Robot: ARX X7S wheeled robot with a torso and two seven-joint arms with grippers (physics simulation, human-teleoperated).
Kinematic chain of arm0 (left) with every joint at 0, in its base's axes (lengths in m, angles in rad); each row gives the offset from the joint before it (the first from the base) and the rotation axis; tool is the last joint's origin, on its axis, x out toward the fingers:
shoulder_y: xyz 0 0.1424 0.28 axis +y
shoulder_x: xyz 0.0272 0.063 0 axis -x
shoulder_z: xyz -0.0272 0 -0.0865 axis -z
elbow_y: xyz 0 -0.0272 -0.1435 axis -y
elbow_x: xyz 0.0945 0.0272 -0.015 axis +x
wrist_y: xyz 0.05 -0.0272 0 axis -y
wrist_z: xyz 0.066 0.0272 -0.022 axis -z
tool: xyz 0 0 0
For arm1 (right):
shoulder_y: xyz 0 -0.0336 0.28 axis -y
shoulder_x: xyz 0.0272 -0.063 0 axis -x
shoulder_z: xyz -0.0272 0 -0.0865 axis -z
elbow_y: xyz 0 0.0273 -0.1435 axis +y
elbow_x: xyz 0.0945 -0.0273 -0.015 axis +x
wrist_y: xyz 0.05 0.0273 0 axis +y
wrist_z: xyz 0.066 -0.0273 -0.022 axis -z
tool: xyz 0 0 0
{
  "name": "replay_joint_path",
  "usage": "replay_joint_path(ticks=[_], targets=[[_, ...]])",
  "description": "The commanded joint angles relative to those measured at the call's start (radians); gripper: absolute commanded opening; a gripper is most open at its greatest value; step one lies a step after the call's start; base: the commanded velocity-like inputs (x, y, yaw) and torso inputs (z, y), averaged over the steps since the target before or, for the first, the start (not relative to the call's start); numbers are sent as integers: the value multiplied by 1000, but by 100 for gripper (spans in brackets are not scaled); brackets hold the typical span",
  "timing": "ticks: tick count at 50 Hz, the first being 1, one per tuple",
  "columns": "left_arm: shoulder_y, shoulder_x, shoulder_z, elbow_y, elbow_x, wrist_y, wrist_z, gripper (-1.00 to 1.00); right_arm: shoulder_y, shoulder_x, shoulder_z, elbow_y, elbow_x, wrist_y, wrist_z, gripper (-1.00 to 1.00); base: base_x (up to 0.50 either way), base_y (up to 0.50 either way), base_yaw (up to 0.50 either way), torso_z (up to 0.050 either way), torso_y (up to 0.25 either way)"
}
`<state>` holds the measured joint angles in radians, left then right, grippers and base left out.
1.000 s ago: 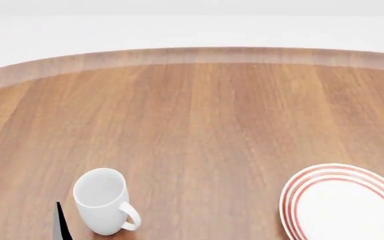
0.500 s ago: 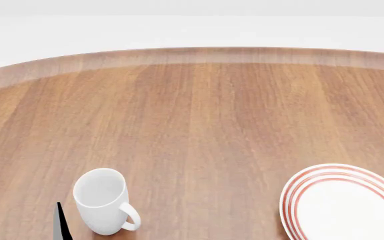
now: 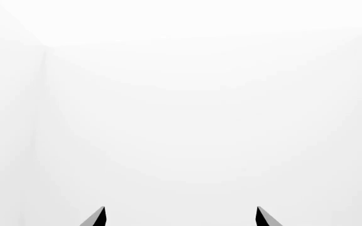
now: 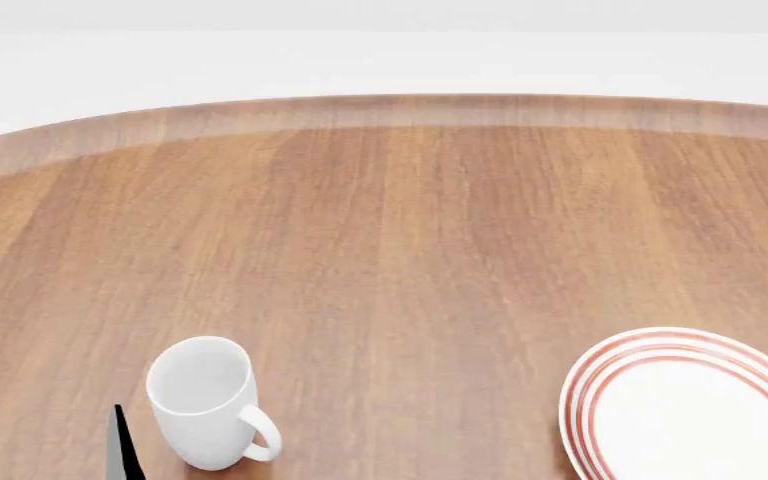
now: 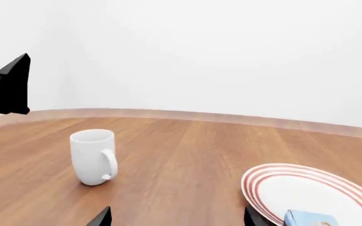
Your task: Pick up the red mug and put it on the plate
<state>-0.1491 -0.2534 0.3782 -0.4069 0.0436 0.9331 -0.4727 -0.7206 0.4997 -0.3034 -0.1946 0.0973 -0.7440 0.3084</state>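
Left wrist view first: we see only blank white wall past our left gripper (image 3: 179, 217), its two dark fingertips set wide apart with nothing between them. Head view next: a white mug (image 4: 207, 415) stands upright on the wooden table (image 4: 411, 230), the plate (image 4: 698, 410) well apart from it and bare here. Right wrist view: our right gripper (image 5: 177, 217) is spread and empty too; a small blue object (image 5: 310, 218) sits on the plate's near edge. We find no red mug anywhere, so by our reckoning the whole task is left.

plate (image 4: 688, 412) | white, red-ringed | flat on table, near right
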Motion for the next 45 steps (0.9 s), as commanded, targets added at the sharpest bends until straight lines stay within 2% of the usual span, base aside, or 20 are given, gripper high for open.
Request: replay_joint_path(ticks=[1,45], targets=[[-1,-3,5,0,-1,1,-3,100,13,-9,-36,105,13,-61,-13,100,0,0,0,0,0],[-8,-9,16,-11,9,20,-26,100,75,-41,-111,309,60,-153,-52,100,0,0,0,0,0]])
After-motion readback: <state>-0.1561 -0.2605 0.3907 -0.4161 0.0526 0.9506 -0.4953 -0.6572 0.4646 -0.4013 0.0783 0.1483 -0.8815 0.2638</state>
